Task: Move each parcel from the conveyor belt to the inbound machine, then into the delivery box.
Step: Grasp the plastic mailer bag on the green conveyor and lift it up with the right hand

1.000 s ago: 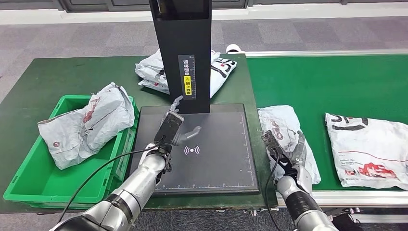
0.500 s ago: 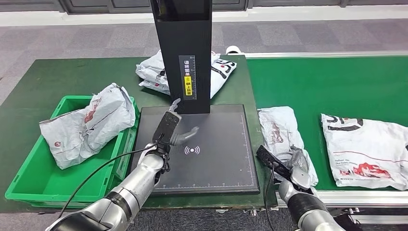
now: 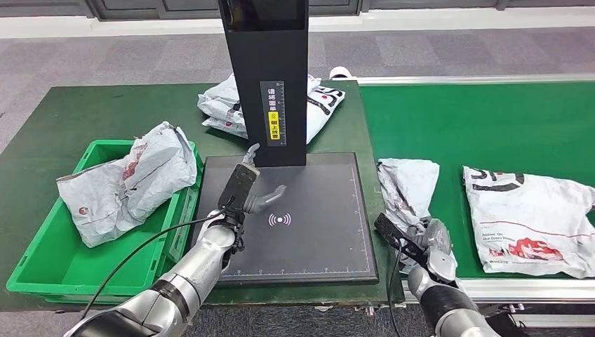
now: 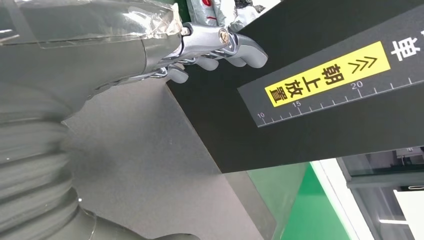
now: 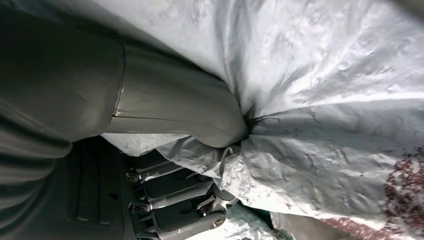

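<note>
Since the earlier frames the right hand has closed on the grey parcel at the conveyor belt's near left edge, bunching it; thumb and fingers clamp the film. The left hand hovers over the scanner plate, fingers apart, empty. Another parcel lies in the green box.

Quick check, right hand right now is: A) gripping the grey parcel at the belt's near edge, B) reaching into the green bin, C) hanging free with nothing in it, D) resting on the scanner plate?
A: the right hand has its thumb and fingers closed into the crumpled film of the grey parcel on the conveyor belt, as the right wrist view shows up close.
</note>
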### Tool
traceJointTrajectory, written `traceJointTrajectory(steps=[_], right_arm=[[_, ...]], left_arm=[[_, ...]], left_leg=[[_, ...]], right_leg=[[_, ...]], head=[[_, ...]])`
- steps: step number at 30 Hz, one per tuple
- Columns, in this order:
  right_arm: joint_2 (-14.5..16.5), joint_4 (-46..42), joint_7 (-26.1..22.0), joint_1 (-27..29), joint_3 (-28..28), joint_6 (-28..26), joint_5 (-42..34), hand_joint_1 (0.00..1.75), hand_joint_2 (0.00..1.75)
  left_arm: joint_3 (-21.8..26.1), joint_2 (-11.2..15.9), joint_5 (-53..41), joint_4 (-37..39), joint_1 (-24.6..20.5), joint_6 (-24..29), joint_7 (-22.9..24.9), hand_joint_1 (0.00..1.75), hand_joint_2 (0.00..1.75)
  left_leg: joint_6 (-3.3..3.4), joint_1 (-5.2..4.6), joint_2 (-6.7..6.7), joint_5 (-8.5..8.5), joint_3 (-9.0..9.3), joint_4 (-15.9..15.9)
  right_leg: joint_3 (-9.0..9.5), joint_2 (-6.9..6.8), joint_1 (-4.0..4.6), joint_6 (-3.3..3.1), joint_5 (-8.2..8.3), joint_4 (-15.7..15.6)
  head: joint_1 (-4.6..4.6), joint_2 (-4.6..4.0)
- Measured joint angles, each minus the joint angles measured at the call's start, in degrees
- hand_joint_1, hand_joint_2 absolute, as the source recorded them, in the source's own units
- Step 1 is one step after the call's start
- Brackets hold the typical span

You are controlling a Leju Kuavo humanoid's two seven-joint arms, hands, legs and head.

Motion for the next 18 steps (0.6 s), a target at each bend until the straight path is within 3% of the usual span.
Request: traceJointTrajectory(steps=[7,12,15,18], right_arm=[[0.5,-0.3,-2.3,0.3,-0.3,-2.8,-1.5,1.75,1.75],[1.7,-6.4,-13.7,2.9,-1.9,-12.6,-8.3,1.75,1.75],[2.9,-15.6,-22.8,5.4,-2.1,-18.1,-13.4,1.75,1.75],[4.1,-24.0,-28.4,6.2,-1.7,-19.9,-16.4,1.75,1.75]], left_arm=[[0.3,0.1,-0.4,0.0,0.1,0.7,-0.2,0.0,1.75],[1.0,0.3,-2.3,-0.6,0.7,4.9,-2.2,0.0,1.75],[1.4,0.3,-4.6,-1.3,1.4,9.8,-3.8,0.0,1.75],[1.9,0.2,-5.2,-1.8,1.7,12.2,-5.5,0.0,1.75]], left_leg=[[-0.01,0.0,-0.01,-0.01,-0.06,0.0],[-0.02,0.0,0.02,0.0,-0.21,0.0],[-0.04,0.0,0.02,0.02,-0.32,0.0],[-0.05,0.02,0.04,0.02,-0.34,0.0]], right_leg=[[-0.04,-0.01,0.0,0.0,-0.01,0.0],[-0.23,0.03,-0.01,-0.01,0.01,0.0],[-0.37,0.02,-0.01,-0.02,0.01,0.1],[-0.41,0.03,0.0,-0.02,0.01,0.1]], head=[[0.0,0.0],[0.0,0.0],[-0.01,0.0],[-0.01,0.0]])
